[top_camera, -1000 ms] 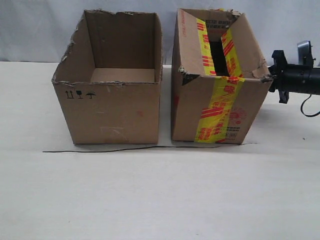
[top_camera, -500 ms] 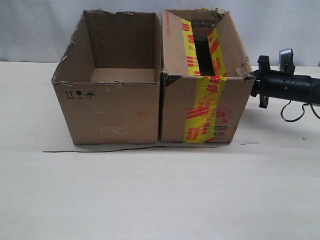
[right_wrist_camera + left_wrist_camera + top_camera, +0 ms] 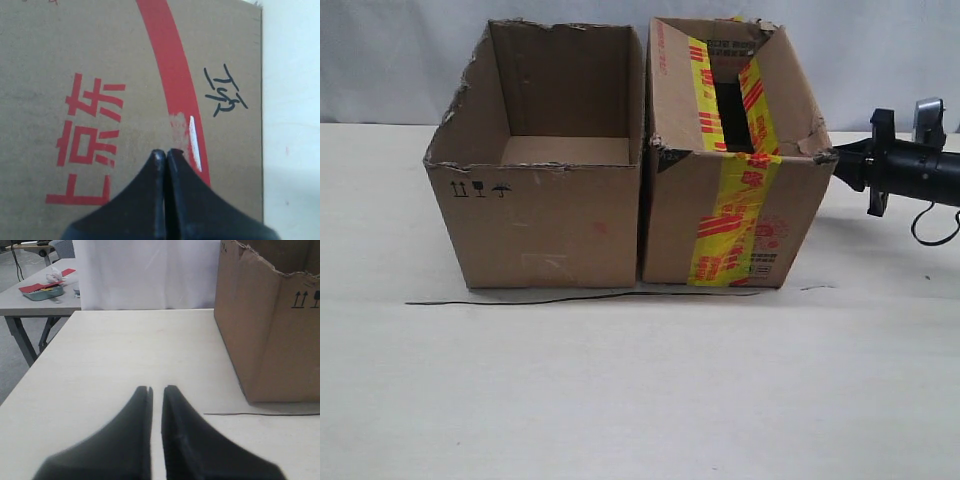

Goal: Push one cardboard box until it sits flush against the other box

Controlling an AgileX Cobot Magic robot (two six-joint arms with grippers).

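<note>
The cardboard box (image 3: 740, 200) has slid across the surface (image 3: 620, 380) until its side wall meets the other box (image 3: 545, 215), closing the former gap. The right pincer (image 3: 165, 152) has since retracted, farther from the other box than before.

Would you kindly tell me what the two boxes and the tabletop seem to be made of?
Taped cardboard box: matte brown card, judging by its dented corner; tape probably plastic. Plain box: same card, ragged torn rim. Table: pale, smooth, perhaps laminate or painted wood.
</note>
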